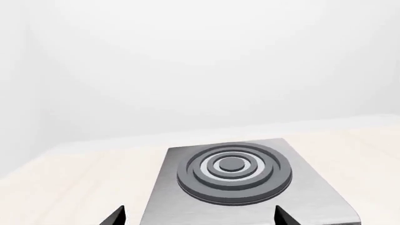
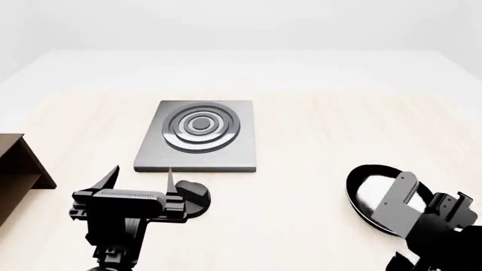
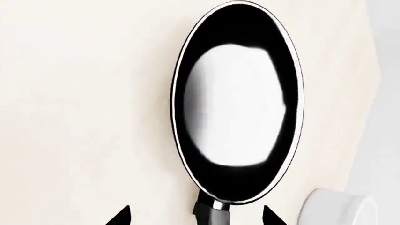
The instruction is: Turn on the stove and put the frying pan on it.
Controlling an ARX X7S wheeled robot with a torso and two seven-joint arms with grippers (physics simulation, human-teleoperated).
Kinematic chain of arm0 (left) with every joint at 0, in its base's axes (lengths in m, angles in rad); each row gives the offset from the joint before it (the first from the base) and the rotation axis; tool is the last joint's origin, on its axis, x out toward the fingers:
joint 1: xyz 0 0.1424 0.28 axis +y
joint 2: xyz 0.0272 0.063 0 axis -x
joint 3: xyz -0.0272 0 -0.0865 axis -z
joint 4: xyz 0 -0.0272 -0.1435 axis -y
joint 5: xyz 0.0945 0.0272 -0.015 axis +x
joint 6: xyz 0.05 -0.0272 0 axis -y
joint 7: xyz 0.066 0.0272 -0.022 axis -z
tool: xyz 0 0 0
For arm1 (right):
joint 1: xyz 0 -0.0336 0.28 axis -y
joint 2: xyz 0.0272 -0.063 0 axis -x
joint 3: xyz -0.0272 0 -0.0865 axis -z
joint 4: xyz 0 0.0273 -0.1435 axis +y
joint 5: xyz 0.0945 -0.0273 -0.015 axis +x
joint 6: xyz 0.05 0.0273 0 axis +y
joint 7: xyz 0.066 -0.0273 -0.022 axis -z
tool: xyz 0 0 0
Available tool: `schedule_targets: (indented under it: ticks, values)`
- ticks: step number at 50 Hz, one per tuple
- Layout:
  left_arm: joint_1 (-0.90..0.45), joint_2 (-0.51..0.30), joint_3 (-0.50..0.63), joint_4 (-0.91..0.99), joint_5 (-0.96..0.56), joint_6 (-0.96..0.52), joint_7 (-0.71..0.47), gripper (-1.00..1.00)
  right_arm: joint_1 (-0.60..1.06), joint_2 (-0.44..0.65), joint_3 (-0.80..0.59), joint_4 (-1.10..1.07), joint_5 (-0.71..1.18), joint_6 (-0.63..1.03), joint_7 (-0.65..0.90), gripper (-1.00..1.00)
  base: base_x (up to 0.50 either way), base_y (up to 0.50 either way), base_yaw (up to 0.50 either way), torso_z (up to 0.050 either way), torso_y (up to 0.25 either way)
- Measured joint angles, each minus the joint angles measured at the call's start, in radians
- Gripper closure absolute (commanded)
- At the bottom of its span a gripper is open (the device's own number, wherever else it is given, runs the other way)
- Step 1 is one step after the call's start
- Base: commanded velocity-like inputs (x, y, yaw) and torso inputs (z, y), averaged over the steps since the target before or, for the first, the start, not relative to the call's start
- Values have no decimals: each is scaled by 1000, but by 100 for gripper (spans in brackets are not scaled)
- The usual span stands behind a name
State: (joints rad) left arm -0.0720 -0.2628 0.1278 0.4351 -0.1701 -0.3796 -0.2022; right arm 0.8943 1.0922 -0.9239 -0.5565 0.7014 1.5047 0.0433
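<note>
Stove plate [image 2: 197, 136], a flat square of brushed grey metal with dark concentric burner rings, lies on the pale wooden table [image 2: 316, 147], left of centre in the head view and ahead of the left gripper [image 2: 143, 176]. That gripper's two pointed black fingertips stand spread apart just short of the plate's near edge, holding nothing. A rounded black shape, probably the stove knob [image 2: 194, 197], sits just beside this gripper, partly hidden behind it. The left wrist view shows the plate [image 1: 240, 187] and its rings close up but no knob. Frying pan [image 2: 376, 195], black and glossy with a bright reflective inside, rests on the table well to the right of the stove; in the head view the right arm covers much of it. Only the right wrist view shows the whole pan [image 3: 237, 105] and the start of its handle, with the right gripper [image 3: 196, 218] and its spread fingertips on either side of the handle, not touching it. That view alone shows a white object [image 3: 337, 208], cut off at the frame edge. A brown wooden shelf [image 2: 19, 169] is cropped at the head view's left edge
</note>
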Motion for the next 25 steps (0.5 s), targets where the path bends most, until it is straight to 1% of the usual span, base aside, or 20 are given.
schedule_targets:
  ticks: [11, 25]
  values:
    - [2, -4, 5, -11, 1, 12, -4, -100, 27, 50, -90, 70, 27, -6, 2, -100, 0, 0, 0, 0, 0]
    - [0, -10, 14, -16, 4, 16, -12, -100, 23, 97, -107, 141, 52, -39, 12, -100, 0, 0, 0, 0, 0]
